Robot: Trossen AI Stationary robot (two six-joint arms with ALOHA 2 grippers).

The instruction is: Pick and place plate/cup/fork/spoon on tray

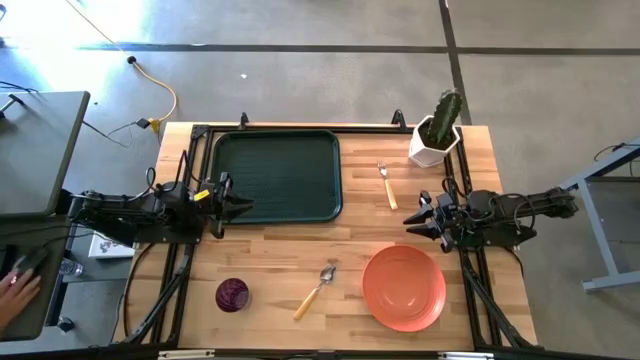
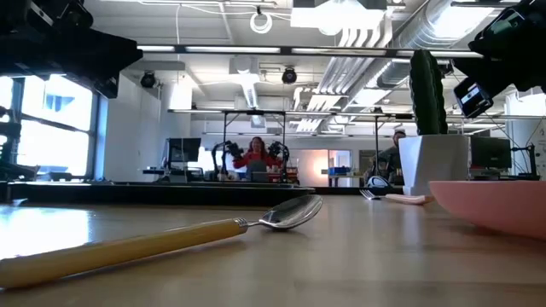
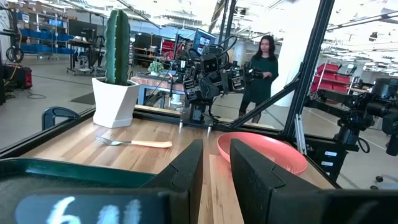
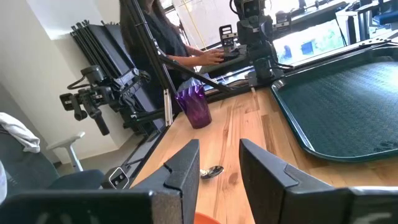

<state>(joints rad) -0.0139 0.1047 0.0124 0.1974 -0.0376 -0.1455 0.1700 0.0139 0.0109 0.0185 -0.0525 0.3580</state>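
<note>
The dark green tray (image 1: 277, 176) lies at the table's far left. The salmon-orange plate (image 1: 403, 287) lies near the front right. The purple cup (image 1: 232, 294) stands at the front left and shows in the right wrist view (image 4: 195, 106). The spoon (image 1: 315, 290) lies between cup and plate, its bowl toward the far side. The fork (image 1: 387, 184) lies right of the tray. My left gripper (image 1: 243, 207) hovers open at the tray's left near corner. My right gripper (image 1: 414, 219) hovers open just beyond the plate. Both are empty.
A white pot with a cactus (image 1: 437, 135) stands at the far right corner. Bare wood lies between the tray and the plate. A person's hand (image 1: 18, 285) shows off the table at the left. People stand in the room beyond.
</note>
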